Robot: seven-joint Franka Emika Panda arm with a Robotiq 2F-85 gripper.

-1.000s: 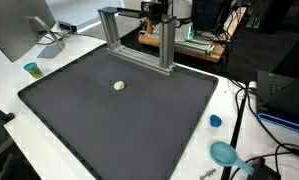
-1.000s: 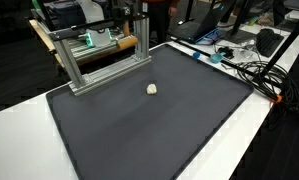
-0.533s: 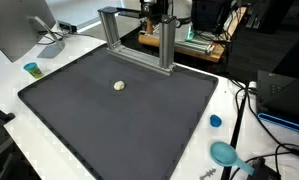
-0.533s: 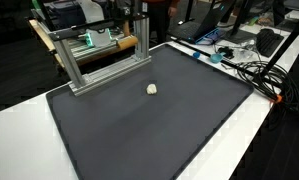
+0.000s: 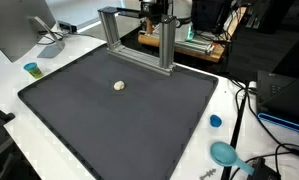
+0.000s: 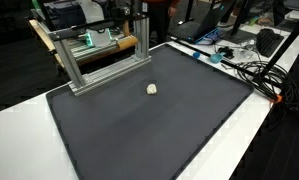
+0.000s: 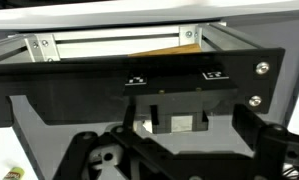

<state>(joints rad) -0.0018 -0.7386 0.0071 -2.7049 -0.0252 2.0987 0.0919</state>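
The hand hangs spread and empty, facing the aluminium frame. The small pale lump lies well apart on the black mat. This looks like the pre-approach step. Reaching the lump would mean clearing the frame, then descending.

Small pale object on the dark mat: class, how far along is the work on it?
Done: nothing visible; the small pale object lies alone on the dark mat, untouched. In hand: nothing; in the wrist view the gripper stands open and empty. Left: seemingly everything, starting with reaching the object.
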